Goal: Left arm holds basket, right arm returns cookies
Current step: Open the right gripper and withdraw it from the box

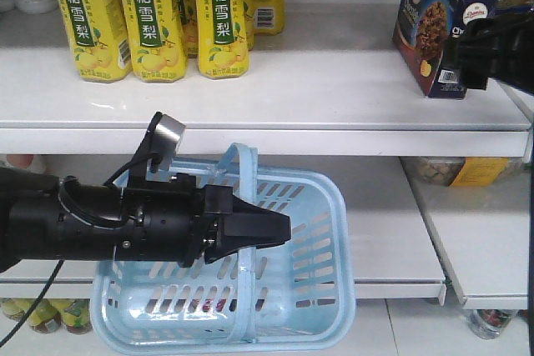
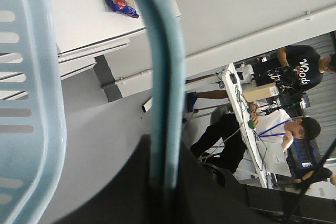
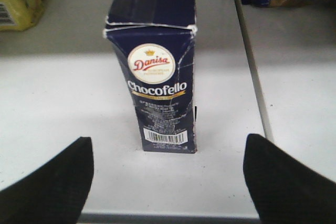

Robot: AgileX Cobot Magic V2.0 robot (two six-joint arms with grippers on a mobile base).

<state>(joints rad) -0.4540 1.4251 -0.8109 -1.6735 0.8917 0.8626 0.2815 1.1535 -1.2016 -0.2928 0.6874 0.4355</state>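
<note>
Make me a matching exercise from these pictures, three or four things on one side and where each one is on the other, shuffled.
Things:
1. cookies
2. basket
3. yellow bottles
4. right fingers

Places:
A. upper shelf, left part
B. hanging by its handle from the left gripper
C. upright on the upper shelf, right part
D. spread apart, either side of the carton, not touching it

Pairs: 1-C, 2-B, 3-A, 4-D
</note>
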